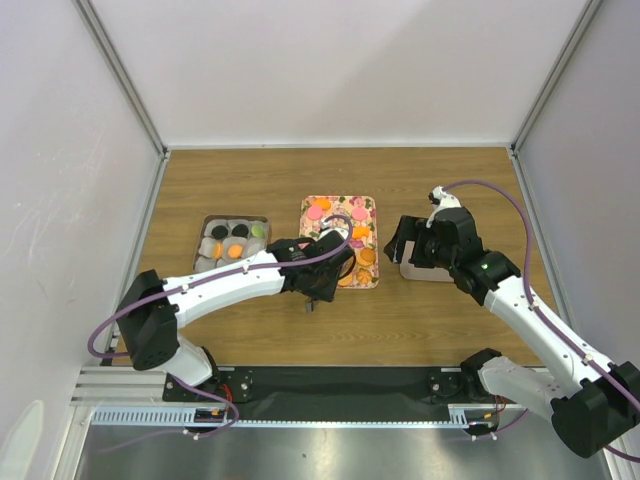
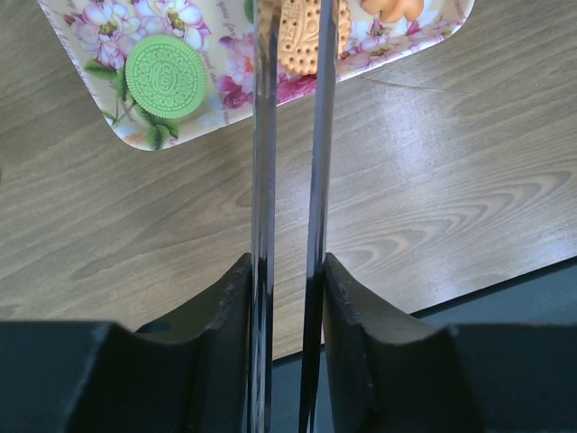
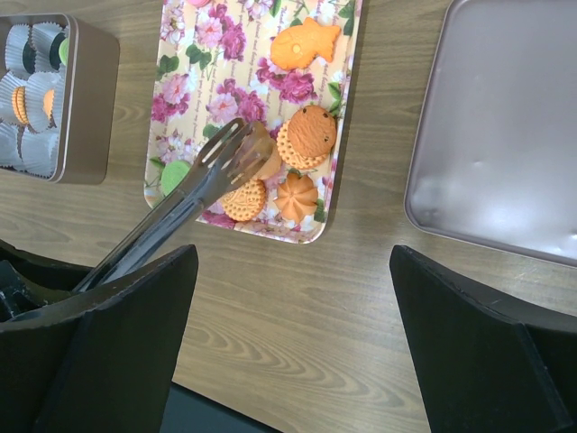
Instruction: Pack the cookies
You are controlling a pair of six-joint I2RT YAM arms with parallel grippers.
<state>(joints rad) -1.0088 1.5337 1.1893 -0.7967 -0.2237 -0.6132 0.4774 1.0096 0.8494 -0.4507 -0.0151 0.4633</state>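
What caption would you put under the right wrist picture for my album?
Shiny tongs reach over cookies on the floral tray, which sits between tin and lid.

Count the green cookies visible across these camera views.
2. One green cookie lies on the floral tray near its corner; a second green cookie sits in the tin. The tongs may hide others.

A floral tray (image 3: pixel 194 99) lies in the middle of the wooden table (image 1: pixel 240 180). Just left of it, not touching, sits a grey tin (image 3: pixel 90 99) lined with white paper cups (image 3: pixel 32 135) — a grey lid (image 3: pixel 505 117) lies flat to the tray's right. Metal tongs (image 3: pixel 194 194) slant over the tray's near end, blades close together.
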